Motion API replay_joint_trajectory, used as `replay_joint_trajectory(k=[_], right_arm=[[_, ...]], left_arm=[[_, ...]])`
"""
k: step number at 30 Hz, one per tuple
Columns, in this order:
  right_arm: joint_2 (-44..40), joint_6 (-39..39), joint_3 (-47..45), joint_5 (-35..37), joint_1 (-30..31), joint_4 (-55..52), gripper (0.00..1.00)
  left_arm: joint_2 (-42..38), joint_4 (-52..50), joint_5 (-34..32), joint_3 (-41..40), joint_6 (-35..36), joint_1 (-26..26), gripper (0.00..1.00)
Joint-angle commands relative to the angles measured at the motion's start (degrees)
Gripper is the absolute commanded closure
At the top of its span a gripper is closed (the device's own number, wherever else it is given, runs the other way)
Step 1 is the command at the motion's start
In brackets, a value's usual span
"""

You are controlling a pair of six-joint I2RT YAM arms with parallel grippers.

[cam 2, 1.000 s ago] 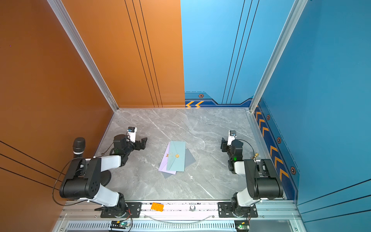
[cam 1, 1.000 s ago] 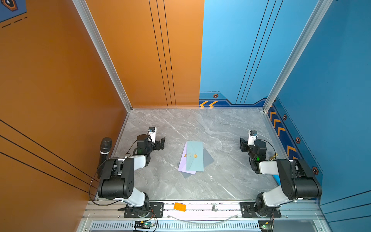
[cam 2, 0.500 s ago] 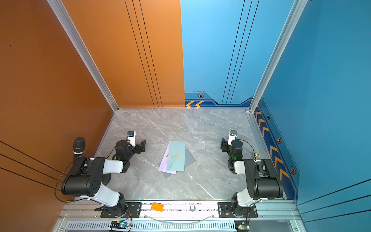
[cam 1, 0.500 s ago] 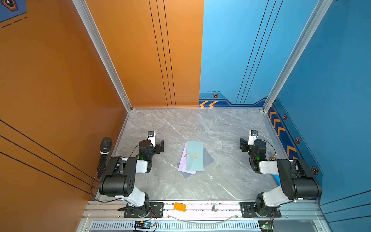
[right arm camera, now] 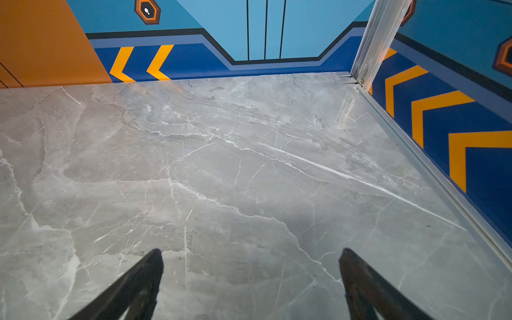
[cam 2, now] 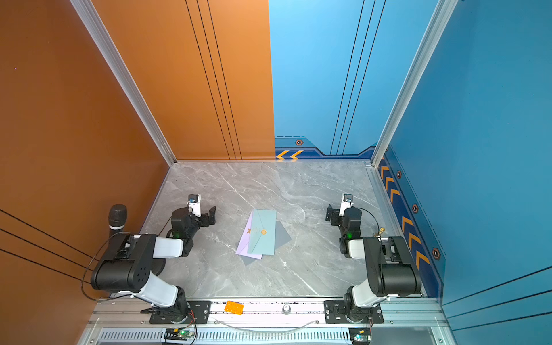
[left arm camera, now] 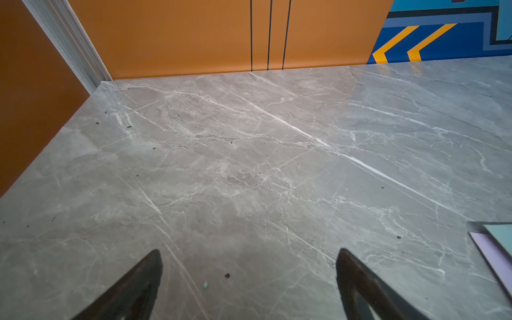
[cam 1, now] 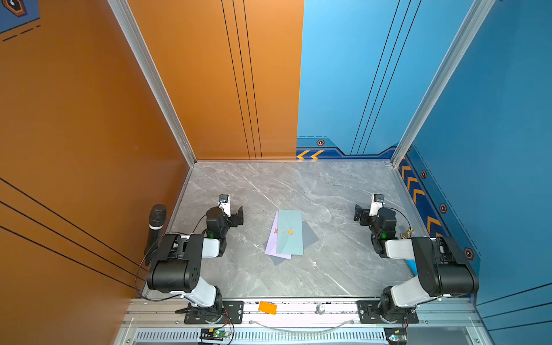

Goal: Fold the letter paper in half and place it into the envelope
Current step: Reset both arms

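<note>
1. A flat, rectangular teal envelope (cam 1: 289,236), gold-sealed, is lying mid-table, overlapping smooth lavender letter paper (cam 1: 272,243) on the veined grey marble table (cam 1: 328,268).
2. The left gripper (left arm camera: 249,252) and right gripper (right arm camera: 251,250) are hovering wide open and empty, well apart from both.

Open tabletop (cam 1: 334,268) all round — envelope (cam 1: 291,239) mid-table.

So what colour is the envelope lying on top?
Pale teal; the envelope shows best in a top view.

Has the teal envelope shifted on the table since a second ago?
No. The teal paper envelope keeps the same spot and angle against the white veins of the grey marble table, still overlapping the lilac paper sheet.
</note>
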Motion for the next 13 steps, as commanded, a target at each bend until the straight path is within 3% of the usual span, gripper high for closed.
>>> replay_joint_trajectory(k=[1, 13], right_arm=[[0.21, 0.36, 0.96, 0.95, 0.17, -0.82, 0.00], [0.27, 0.36, 0.91, 1.02, 0.17, -0.82, 0.00]], left_arm=[[0.20, 0.80, -1.67, 0.15, -0.39, -0.22, 0.02], [-0.03, 0.55, -3.75, 0.19, -1.23, -0.29, 0.02]])
